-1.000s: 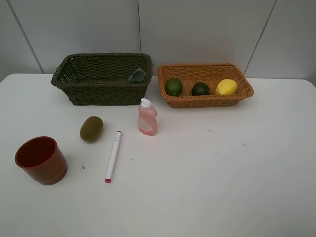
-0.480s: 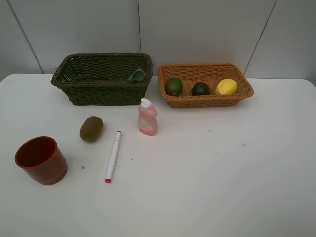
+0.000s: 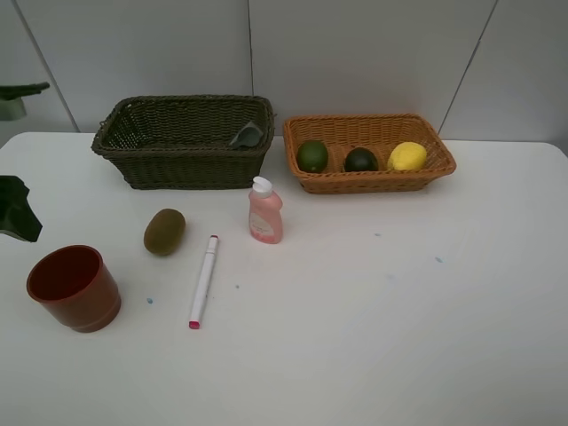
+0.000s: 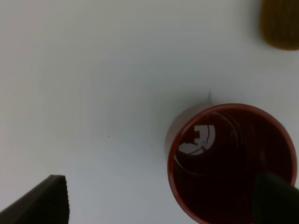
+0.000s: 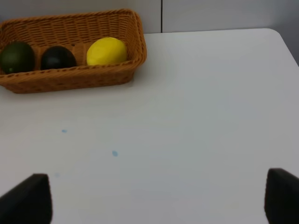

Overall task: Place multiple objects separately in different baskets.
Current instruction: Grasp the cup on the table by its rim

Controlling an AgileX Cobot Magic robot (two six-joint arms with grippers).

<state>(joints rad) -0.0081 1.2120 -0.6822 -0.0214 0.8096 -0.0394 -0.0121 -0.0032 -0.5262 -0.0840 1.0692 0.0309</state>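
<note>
A red cup [image 3: 74, 287] stands at the front left, with my left gripper [image 3: 16, 209] just entering beside it at the table's left edge. In the left wrist view the gripper [image 4: 159, 203] is open above the cup [image 4: 231, 163], empty. Kiwi [image 3: 164, 231], marker [image 3: 203, 280] and pink bottle [image 3: 265, 211] are on the table. The dark basket [image 3: 133, 169] holds a grey-green bottle [image 3: 248, 135]. The orange basket [image 3: 373, 183] holds two green fruits [image 3: 311, 156] [image 3: 360, 160] and a lemon [image 3: 406, 156]. My right gripper [image 5: 154, 198] hangs open over bare table, holding nothing.
Both baskets stand side by side along the back wall. A few small blue specks [image 3: 437, 260] mark the white table [image 3: 399, 337]. Part of the left arm [image 3: 18, 92] shows at the far left edge.
My left gripper has come into the high view at the left edge, near the red cup. The objects have not moved.
</note>
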